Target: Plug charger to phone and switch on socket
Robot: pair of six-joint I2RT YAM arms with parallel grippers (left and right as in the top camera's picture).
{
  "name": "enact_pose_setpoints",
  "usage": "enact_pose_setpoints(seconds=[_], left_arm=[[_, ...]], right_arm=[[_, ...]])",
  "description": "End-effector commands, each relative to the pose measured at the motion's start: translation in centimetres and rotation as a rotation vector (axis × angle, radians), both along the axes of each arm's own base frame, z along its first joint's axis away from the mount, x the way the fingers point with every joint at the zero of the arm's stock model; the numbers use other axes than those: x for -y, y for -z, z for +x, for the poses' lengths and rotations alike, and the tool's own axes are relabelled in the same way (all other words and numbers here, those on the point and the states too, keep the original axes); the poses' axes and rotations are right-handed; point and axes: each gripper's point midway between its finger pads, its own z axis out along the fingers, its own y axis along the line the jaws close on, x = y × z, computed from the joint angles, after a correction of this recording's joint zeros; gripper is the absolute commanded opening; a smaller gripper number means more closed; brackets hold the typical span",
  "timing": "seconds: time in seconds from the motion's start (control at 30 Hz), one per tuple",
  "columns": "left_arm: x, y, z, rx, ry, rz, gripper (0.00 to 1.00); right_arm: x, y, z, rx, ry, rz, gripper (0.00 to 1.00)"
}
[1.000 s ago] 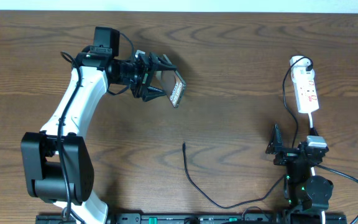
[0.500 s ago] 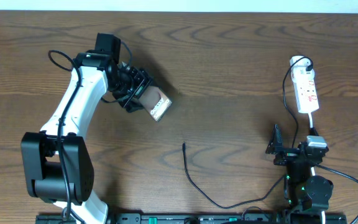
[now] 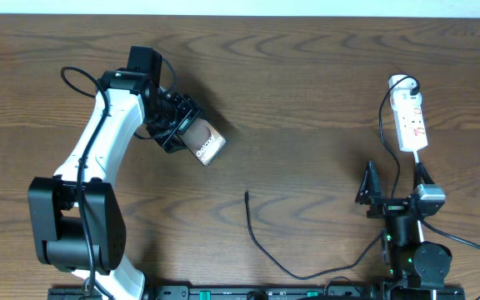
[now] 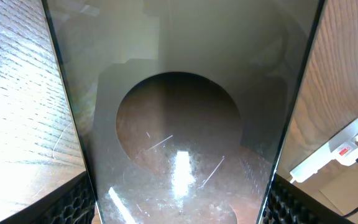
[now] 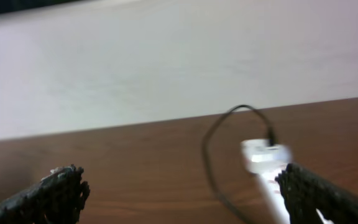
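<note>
Two arms share a dark brown table (image 3: 307, 75) of wavy wood grain. At left, the white-shelled left arm (image 3: 98, 150) ends in the black left gripper (image 3: 173, 125), which is pinched on one end of the phone (image 3: 207, 144). The phone is a flat rectangular slab held at a slant, with a dark frame, a glossy brownish face and white "Galaxy" lettering. The left wrist view shows fine scratches and a round dark reflection on its glass. Near the middle, well apart from the phone, the charger (image 3: 259, 243) lies as a thin black curve. Its small plug tip (image 3: 247, 197) rests free on the wood. At right, the right gripper (image 5: 182, 193) is spread wide, its pads (image 5: 61, 193) honeycomb-textured. Beyond it lies the socket (image 3: 411, 121), a white oblong strip with red marks and a black lead (image 3: 383, 125) looping from its far end.
</note>
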Motion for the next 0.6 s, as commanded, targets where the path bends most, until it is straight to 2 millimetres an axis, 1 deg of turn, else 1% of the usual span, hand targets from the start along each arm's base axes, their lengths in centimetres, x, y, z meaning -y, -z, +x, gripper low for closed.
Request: enact_pose_setpoints(seconds=[0.0, 0.07, 0.17, 0.27, 0.37, 0.43, 0.5, 0.57], left_arm=[[0.1, -1.5, 0.2, 0.045, 0.017, -0.011, 0.08], [0.1, -1.5, 0.2, 0.045, 0.017, -0.011, 0.07], [0.2, -1.5, 0.2, 0.045, 0.018, -0.018, 0.08], [0.2, -1.5, 0.2, 0.045, 0.018, -0.018, 0.08], [0.2, -1.5, 0.2, 0.045, 0.018, -0.018, 0.08], [0.2, -1.5, 0.2, 0.045, 0.018, -0.018, 0.08], [0.2, -1.5, 0.2, 0.045, 0.018, -0.018, 0.08], [0.2, -1.5, 0.2, 0.045, 0.017, -0.018, 0.08]], right_arm=[[-1.6, -2.7, -0.8, -0.011, -0.116, 0.292, 0.99], [-2.6, -4.8, -1.2, -0.037, -0.174, 0.330, 0.99], [-3.5, -7.2, -1.1, -0.076, -0.223, 0.332, 0.99], [-4.5, -8.7, -0.3, -0.180, -0.273, 0.346, 0.99], [-6.5, -9.6, 1.1, -0.319, -0.389, 0.362, 0.99], [-8.8, -10.1, 1.9, -0.395, -0.551, 0.339, 0.99], [-11.1, -10.3, 2.4, -0.474, -0.740, 0.355, 0.99], [-12.7, -9.9, 3.4, -0.559, -0.886, 0.406, 0.99]])
